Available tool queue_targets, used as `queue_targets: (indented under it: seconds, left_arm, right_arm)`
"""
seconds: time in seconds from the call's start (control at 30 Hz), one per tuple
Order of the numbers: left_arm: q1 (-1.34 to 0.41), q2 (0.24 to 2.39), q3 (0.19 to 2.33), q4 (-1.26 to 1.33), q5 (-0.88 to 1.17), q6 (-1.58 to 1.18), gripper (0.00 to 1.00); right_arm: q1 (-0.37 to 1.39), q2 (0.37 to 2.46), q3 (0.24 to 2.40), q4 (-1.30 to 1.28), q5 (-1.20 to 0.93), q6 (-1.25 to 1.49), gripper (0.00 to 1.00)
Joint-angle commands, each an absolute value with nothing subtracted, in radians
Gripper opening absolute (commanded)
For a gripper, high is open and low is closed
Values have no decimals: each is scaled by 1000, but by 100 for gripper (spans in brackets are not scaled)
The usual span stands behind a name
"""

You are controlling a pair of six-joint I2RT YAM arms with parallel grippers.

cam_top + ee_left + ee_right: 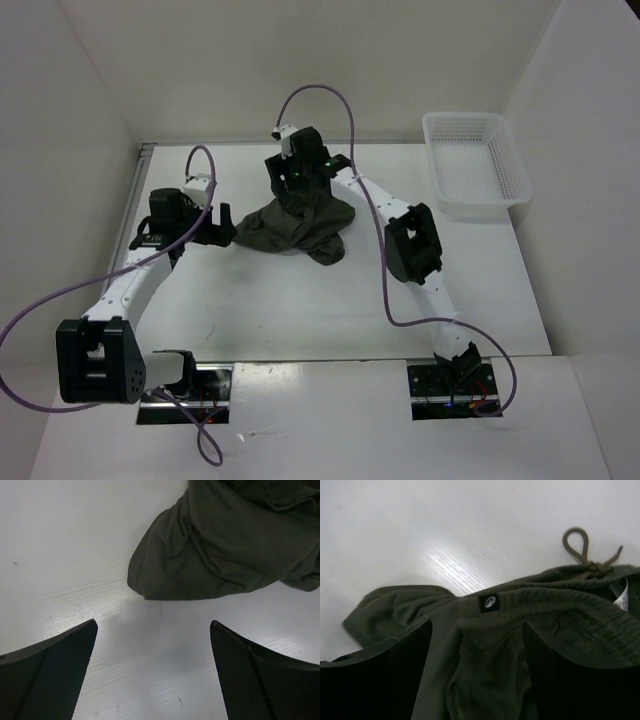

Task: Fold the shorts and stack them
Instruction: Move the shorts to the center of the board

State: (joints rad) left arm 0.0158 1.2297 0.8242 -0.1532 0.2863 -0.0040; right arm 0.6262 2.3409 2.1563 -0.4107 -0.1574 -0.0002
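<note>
The dark olive-green shorts [296, 228] lie in a wrinkled heap at the middle of the table. My right gripper [301, 180] is above their far edge. In the right wrist view its jaws stand wide apart with a fold of the waistband [492, 630] between them; a small black label [490, 603] and the drawstring loop [580, 550] show. My left gripper [222, 226] is open and empty just left of the heap. In the left wrist view the nearest cloth edge [200, 555] lies a little ahead of the fingertips [85, 635].
A white plastic mesh basket [474, 165] stands at the table's far right. White walls close in the table on the left, back and right. Purple cables arc over both arms.
</note>
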Motion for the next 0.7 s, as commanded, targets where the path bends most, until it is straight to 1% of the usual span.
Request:
queue_targets:
  seconds: [0.0, 0.07, 0.1, 0.2, 0.27, 0.3, 0.33, 0.53, 0.57, 0.6, 0.63, 0.67]
  left_arm:
    - [70, 1313, 787, -11, 409, 0, 100]
    - [80, 1368, 787, 28, 462, 0, 100]
    - [80, 1387, 787, 37, 462, 0, 100]
    - [89, 1466, 787, 86, 486, 0, 100]
    - [89, 1528, 787, 106, 511, 0, 100]
    - [89, 1546, 799, 106, 511, 0, 100]
    - [89, 1580, 799, 106, 511, 0, 100]
    - [89, 1696, 831, 98, 453, 0, 97]
    - [89, 1707, 854, 109, 453, 0, 95]
    - [89, 1719, 867, 120, 453, 0, 93]
    - [89, 1745, 880, 120, 453, 0, 88]
    - [89, 1758, 893, 120, 453, 0, 83]
  right_arm:
    - [640, 2414, 2294, -362, -27, 132, 78]
    - [640, 2450, 2319, -362, 30, 132, 78]
    - [640, 2450, 2328, -362, 44, 132, 76]
    - [640, 2459, 2309, -373, -26, 132, 76]
    - [640, 2459, 2283, -373, -26, 146, 75]
    - [640, 2459, 2283, -373, -26, 156, 72]
    - [640, 2459, 2267, -382, -26, 156, 66]
    - [640, 2427, 2209, -391, -72, 156, 59]
    - [640, 2427, 2195, -391, -84, 156, 54]
    - [640, 2418, 2195, -391, -93, 156, 52]
    - [640, 2418, 2186, -391, -94, 156, 50]
    - [640, 2418, 2186, -391, -94, 156, 43]
